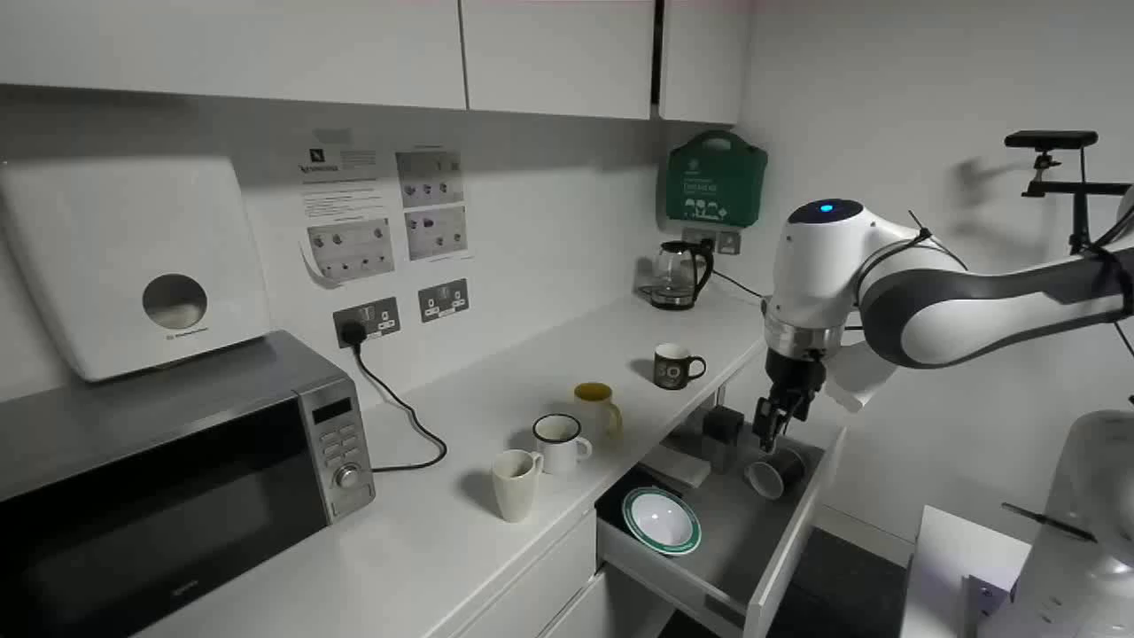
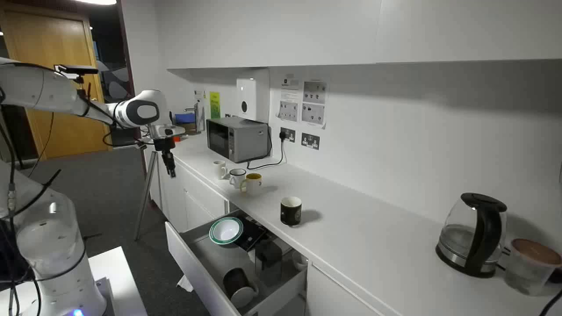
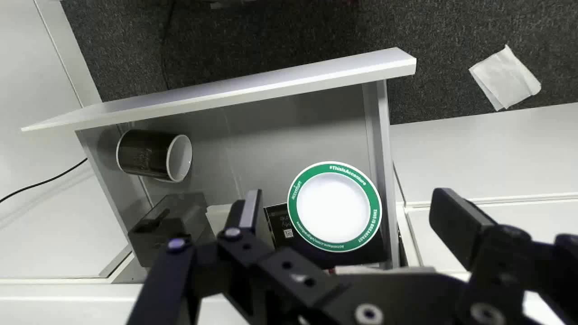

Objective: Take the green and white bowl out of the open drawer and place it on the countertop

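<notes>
The green and white bowl (image 3: pixel 334 207) lies in the open drawer (image 3: pixel 293 126), at one end, partly on a flat black box (image 3: pixel 289 225). It shows in both exterior views (image 1: pixel 662 521) (image 2: pixel 226 230), white inside with a green rim. My gripper (image 3: pixel 347 205) is open and empty. In the wrist view the bowl appears between the two fingers, well below them. In an exterior view the gripper (image 1: pixel 766 439) hangs above the drawer; it also shows in an exterior view (image 2: pixel 172 173). The white countertop (image 1: pixel 399 540) (image 2: pixel 351 228) runs along the wall beside the drawer.
A dark mug (image 3: pixel 153 155) lies on its side in the drawer, near a dark see-through container (image 2: pixel 268 263). On the countertop stand white mugs (image 1: pixel 516 486) (image 1: pixel 558 443), a yellow-lined mug (image 1: pixel 595 409), a dark mug (image 1: pixel 673 366), a kettle (image 1: pixel 678 275) and a microwave (image 1: pixel 221 443).
</notes>
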You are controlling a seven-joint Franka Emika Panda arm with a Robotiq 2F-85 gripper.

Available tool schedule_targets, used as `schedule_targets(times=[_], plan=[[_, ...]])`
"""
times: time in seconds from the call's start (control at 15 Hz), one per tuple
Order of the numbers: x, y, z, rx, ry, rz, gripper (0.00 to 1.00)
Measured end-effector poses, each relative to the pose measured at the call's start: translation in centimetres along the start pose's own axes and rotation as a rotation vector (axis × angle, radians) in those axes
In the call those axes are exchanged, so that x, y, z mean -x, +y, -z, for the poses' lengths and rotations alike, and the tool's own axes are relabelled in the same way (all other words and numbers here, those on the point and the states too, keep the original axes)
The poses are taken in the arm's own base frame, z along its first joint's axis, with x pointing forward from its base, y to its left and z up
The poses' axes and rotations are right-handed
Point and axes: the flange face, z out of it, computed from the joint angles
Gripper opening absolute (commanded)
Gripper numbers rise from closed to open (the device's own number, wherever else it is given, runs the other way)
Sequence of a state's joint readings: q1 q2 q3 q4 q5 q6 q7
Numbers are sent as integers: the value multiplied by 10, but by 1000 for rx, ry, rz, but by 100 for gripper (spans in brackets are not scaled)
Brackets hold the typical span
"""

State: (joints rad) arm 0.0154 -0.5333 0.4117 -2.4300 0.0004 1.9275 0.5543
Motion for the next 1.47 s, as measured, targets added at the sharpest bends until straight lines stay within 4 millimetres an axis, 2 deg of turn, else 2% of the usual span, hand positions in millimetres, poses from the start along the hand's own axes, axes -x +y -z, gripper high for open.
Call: schedule_targets(times=[0.67,0.93,1.13,1.47], plan=[[-3,-1,4,-24,27,2,100],[-27,-7,19,-144,190,21,100],[-50,-15,23,-232,319,64,100],[-79,-31,3,-349,457,152,100]])
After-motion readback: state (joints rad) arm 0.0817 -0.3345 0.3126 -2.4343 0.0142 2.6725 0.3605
